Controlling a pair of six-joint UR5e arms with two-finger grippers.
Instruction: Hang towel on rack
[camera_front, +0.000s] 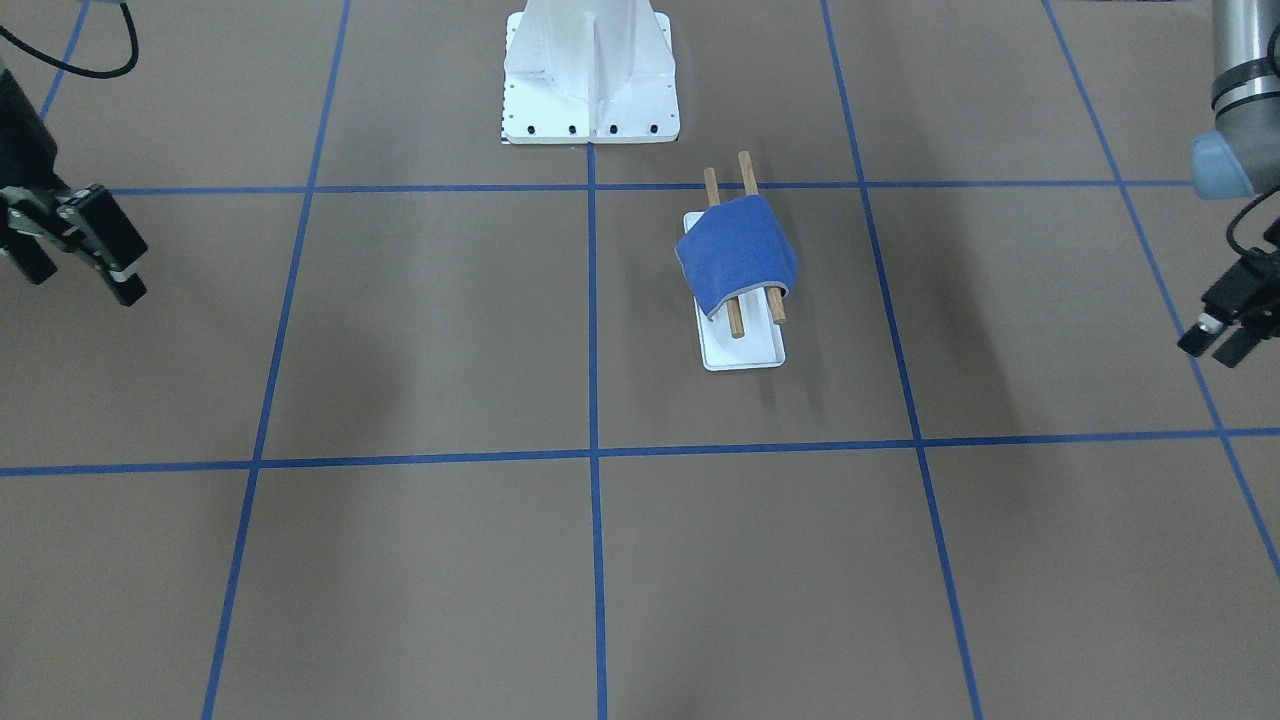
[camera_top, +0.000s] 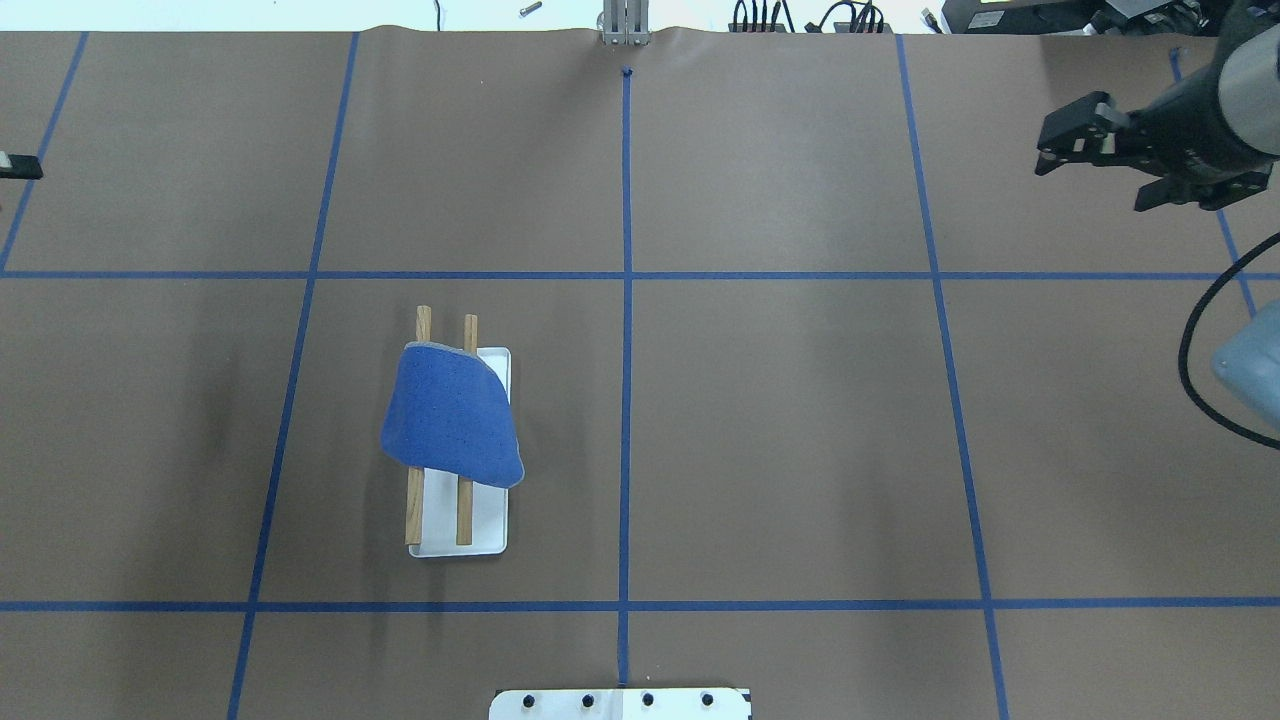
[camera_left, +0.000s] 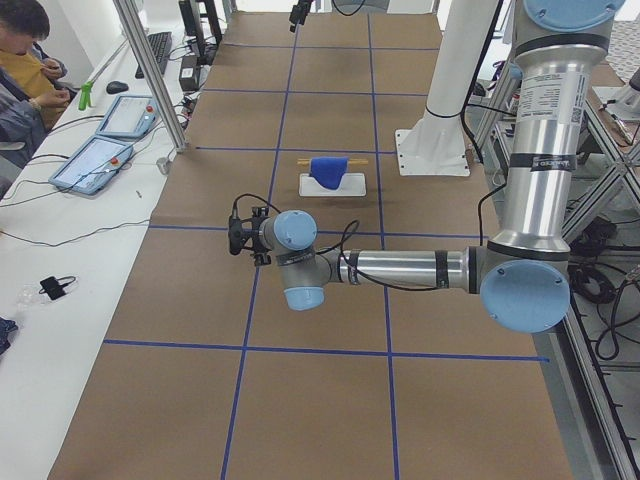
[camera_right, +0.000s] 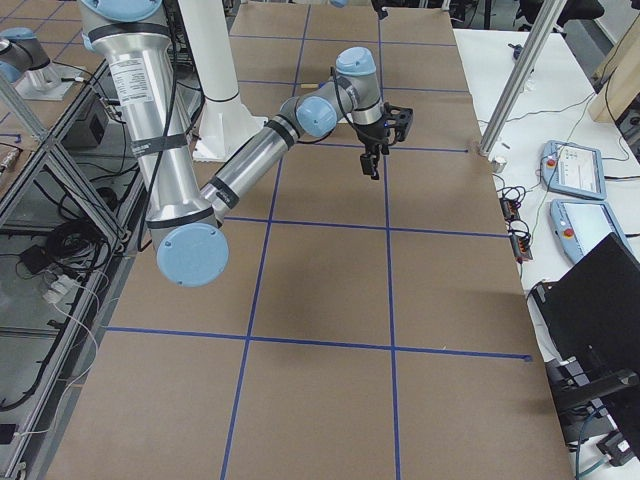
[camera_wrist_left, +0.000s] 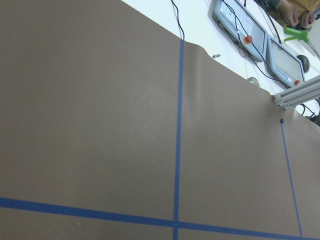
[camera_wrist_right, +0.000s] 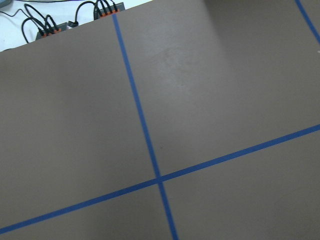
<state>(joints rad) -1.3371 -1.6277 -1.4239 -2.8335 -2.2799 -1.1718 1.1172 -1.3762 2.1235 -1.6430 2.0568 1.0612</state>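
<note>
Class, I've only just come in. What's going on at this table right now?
Nothing is being handled at this moment. The towel lies draped over both wooden bars of the rack, which stands on the robot's left half of the table. The left end effector and the right end effector hang open and empty at opposite edges, well clear of the rack. The hanging looks done.

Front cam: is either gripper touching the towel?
No, the towel hangs over the rack alone, while the left gripper and right gripper hover open at opposite table edges.
</note>
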